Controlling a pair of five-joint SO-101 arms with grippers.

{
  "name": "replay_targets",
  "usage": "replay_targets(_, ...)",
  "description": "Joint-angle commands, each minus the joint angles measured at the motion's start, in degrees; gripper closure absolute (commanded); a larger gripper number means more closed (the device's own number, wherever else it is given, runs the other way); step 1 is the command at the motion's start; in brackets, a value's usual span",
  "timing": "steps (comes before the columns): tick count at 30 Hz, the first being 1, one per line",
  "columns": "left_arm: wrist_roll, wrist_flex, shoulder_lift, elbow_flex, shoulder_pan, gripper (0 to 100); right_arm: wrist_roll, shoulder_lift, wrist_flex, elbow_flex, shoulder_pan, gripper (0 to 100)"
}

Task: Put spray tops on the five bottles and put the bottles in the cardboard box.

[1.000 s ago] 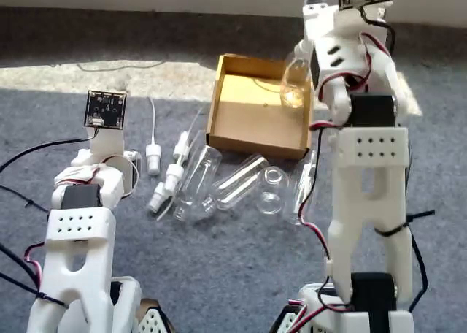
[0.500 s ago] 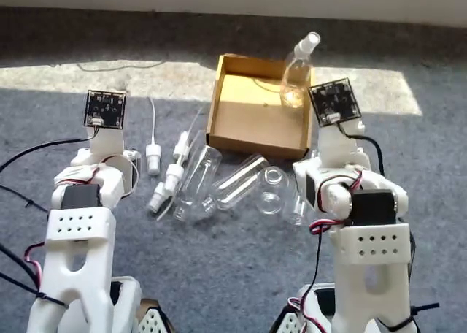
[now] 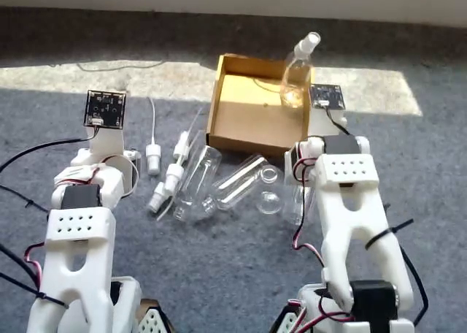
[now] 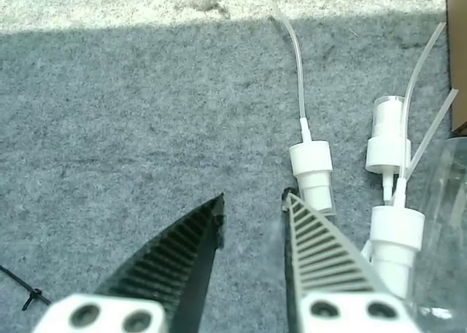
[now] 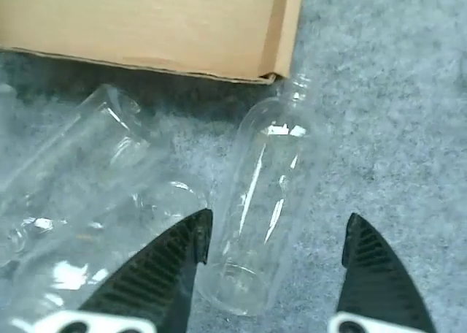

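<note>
Clear thin plastic, empty: the loose cylindrical bottle [image 5: 259,209] under the right gripper [image 5: 276,217] should be v. light, slick and a bit squashy, and prob. rolls, since it lies on its side. Best hold, I'd judge, is across the mid-body w/ a modest squeeze, not at the neck. The right jaws are spread wide, one each side of it, gripping nothing. The bottle rests on the grey carpeted desk [image 3: 219,274], neck toward the corner of the shallow brown cardboard box [image 5: 146,19], just beside it.

Left gripper [image 4: 253,199]: jaws parted, empty, tips just beside a white plastic spray top [image 4: 311,169] w/ a long dip tube; three more tops lie alongside. Tops look light and stiff, tubes thin and bendy, so take them by the collar.

The right wrist view gives the bottle's lie and the straddle; in the high view the right arm covers most of it. The high view adds a capped clear bottle [image 3: 295,77] leaning in the box's far corner, plus three bare bottles [image 3: 197,174] between tops and arm.
</note>
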State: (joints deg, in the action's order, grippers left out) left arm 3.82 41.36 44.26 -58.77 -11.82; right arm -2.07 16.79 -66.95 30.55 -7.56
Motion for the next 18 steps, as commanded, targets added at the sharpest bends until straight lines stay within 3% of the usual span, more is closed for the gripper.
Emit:
replay_targets(1,0.3,-1.0,0.3,0.1,-0.3,87,-0.8,-4.4,0.7,-5.9,1.0,75.3)
replay_targets(9,0.3,-1.0,0.3,0.1,-0.3,87,-0.8,-11.3,1.1,-8.8,2.5,75.3)
replay_targets(18,0.3,-0.9,0.3,0.1,-0.3,87,-0.8,-15.4,8.7,-8.7,3.9,75.3)
